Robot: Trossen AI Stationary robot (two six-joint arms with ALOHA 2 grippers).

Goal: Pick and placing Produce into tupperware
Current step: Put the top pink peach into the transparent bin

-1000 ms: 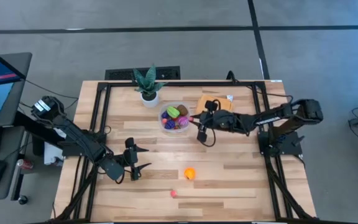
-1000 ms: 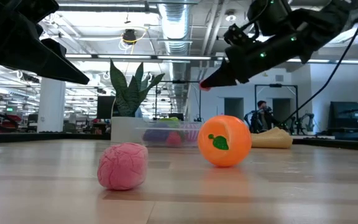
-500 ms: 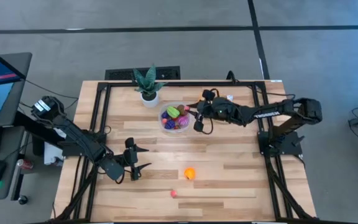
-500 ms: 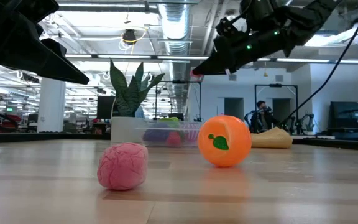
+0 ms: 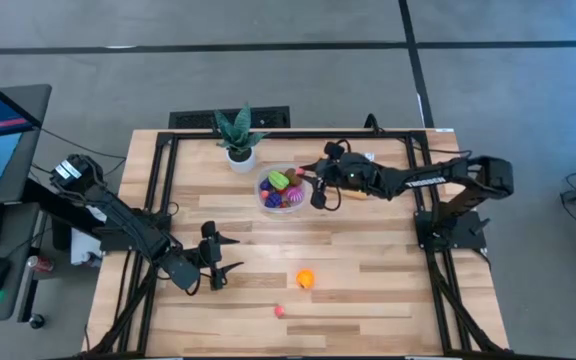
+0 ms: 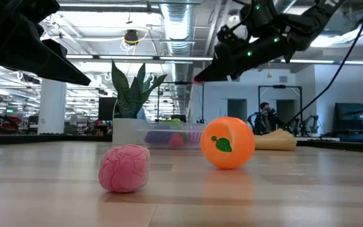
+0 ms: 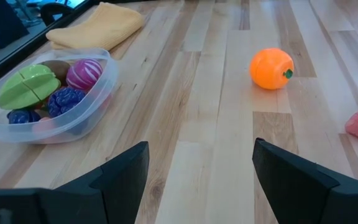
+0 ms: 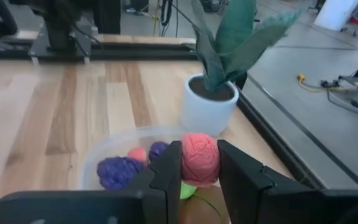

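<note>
While the left tool (image 5: 218,262) waits wide apart low over the surface (image 5: 368,270), the right tool (image 8: 199,163) clamps a pink fruit (image 8: 199,158) above the tupperware (image 5: 283,190).

I see an orange fruit (image 5: 305,278) with a green leaf mark, a pink piece (image 5: 279,311), and a clear tub (image 5: 264,181) of purple, green and magenta-striped produce (image 5: 282,191).

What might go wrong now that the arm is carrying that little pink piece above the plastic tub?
The right gripper is shut on a small pink toy above the tupperware, near its right rim. Let go there, the toy might clip the rim and roll away. The tub already holds several pieces, so it could also bounce off them. The potted plant stands close beside the tub, so a wide swing might brush its leaves.
</note>
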